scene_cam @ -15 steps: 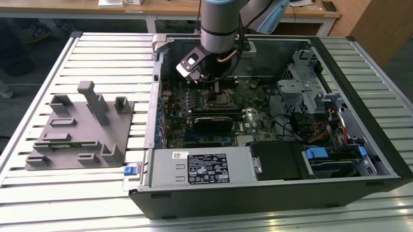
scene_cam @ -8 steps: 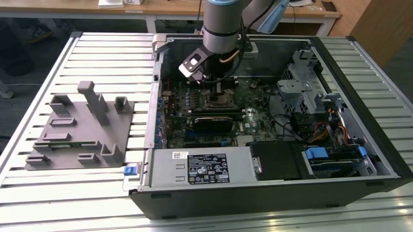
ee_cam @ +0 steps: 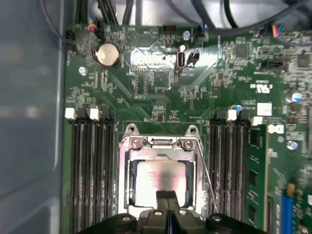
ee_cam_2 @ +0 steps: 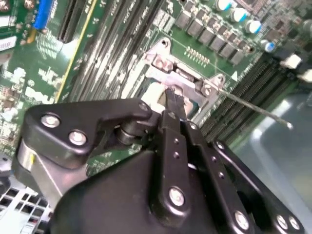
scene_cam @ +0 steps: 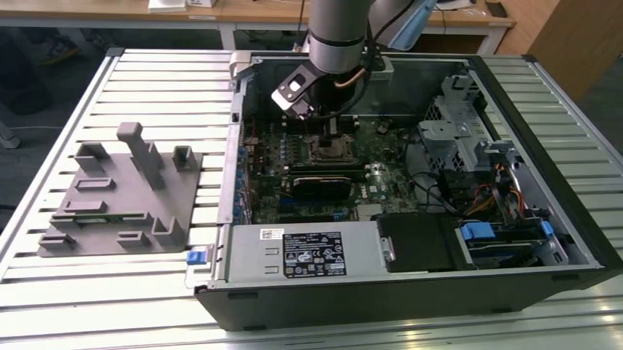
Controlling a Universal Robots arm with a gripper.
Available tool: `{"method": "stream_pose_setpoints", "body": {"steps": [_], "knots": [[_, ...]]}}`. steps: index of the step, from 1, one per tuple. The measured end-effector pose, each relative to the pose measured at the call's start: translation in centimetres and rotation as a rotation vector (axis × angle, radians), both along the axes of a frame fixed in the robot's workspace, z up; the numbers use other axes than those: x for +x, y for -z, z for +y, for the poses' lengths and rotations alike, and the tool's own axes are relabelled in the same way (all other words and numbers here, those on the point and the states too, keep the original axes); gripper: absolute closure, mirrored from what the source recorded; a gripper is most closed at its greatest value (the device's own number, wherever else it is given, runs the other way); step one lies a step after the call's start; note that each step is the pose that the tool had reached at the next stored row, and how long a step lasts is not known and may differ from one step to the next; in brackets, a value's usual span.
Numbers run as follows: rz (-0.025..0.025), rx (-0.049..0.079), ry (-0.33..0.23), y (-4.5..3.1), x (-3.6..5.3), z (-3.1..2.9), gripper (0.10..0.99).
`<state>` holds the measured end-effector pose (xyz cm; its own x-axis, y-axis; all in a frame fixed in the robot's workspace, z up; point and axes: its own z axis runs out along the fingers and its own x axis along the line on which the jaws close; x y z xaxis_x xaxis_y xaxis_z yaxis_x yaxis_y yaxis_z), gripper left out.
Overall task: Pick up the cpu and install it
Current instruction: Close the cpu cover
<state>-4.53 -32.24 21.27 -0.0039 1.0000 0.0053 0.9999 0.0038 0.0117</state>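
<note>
- While the pincer hangs low inside the open computer case, its two black fingers are pressed together with no gap showing between them, so I judge it clenched; whether anything thin is caught between the tips I cannot tell.
- Directly under the fingertips lies the cpu, its silvery top flat inside the socket frame on the green motherboard. In the first wrist view it appears seated squarely, edges parallel to the frame.
- Just past the tips, the socket's metal bracket stands at the frame's far edge, and a thin latch lever runs along one side of the frame, close beside the fingers.
- To do this step well, I judge the tips should stay centred over the chip and move straight up and down, since sideways drag could shift it on the delicate contacts.
- Memory slots flank the socket on both sides of the pincer, so clearance is tight.
- Well away from the pincer, outside the case, sits the grey tray.
</note>
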Motion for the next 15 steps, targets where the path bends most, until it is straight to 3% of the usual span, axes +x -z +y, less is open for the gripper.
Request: {"method": "stream_pose_setpoints", "body": {"steps": [15], "knots": [[0.0001,0.0,0.0,-0.03,1.1,0.0,0.98]]}}
